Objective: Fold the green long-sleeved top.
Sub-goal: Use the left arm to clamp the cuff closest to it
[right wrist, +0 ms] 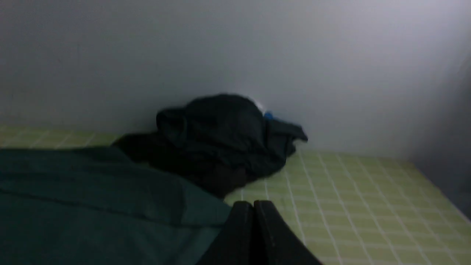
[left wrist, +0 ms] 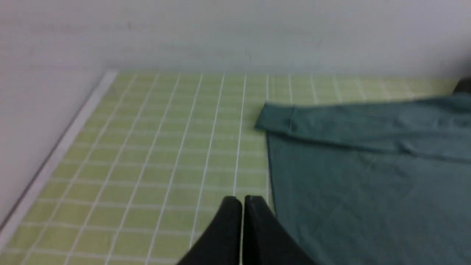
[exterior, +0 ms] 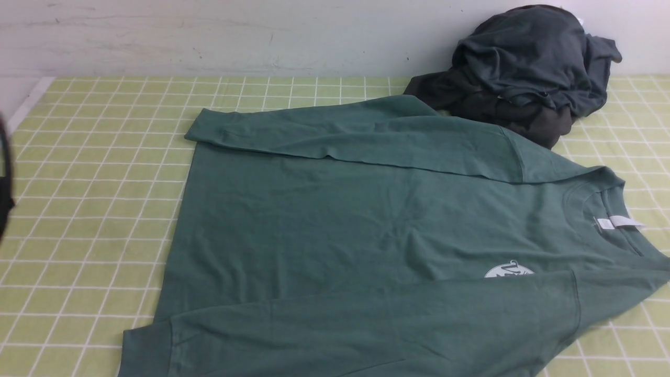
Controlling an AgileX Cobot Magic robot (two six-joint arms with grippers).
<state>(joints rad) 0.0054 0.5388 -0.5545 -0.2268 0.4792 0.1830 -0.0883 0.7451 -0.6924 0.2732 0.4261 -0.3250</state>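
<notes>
The green long-sleeved top (exterior: 366, 230) lies flat on the checked cloth, neck and white label (exterior: 617, 222) to the right, hem to the left. Both sleeves are folded across the body, one along the far edge (exterior: 356, 139), one along the near edge (exterior: 366, 324). A white round logo (exterior: 509, 272) peeks out above the near sleeve. My left gripper (left wrist: 242, 199) is shut and empty, hovering over the cloth just beside the top's hem (left wrist: 272, 173). My right gripper (right wrist: 253, 203) is shut and empty, above the top's shoulder edge (right wrist: 198, 206). In the front view only a dark sliver of the left arm (exterior: 5, 183) shows.
A heap of dark charcoal-grey garments (exterior: 528, 68) sits at the back right against the white wall (exterior: 261, 36), touching the top's far shoulder. The yellow-green checked cloth (exterior: 94, 173) covers the table; its left edge (exterior: 29, 102) is near.
</notes>
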